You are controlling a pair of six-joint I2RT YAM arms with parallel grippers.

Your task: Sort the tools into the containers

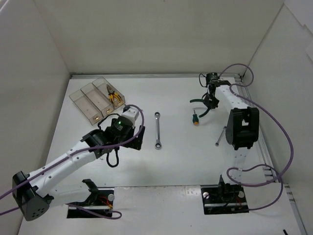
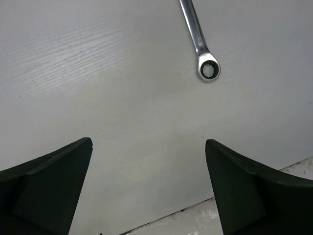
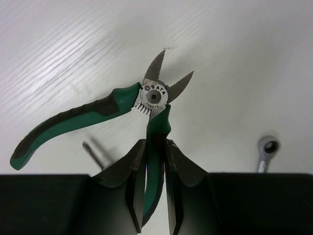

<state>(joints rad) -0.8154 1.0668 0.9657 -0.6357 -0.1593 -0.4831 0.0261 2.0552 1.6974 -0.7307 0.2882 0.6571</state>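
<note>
The table (image 1: 186, 161) is white and flat, with thin lines in its top like wood grain. Plain white walls stand close around it: a back wall (image 1: 161, 34), a left wall (image 1: 24, 73) and a right wall (image 1: 288, 54). The light is soft, and shadows are faint.

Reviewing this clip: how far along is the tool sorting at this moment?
Done: yellow-handled pliers lie in one bin of the containers. In hand: right gripper shut on a handle of the green-handled pliers; left gripper open, empty. Left: centre wrench, a second wrench by the right arm and the screwdriver, all on the table.
</note>
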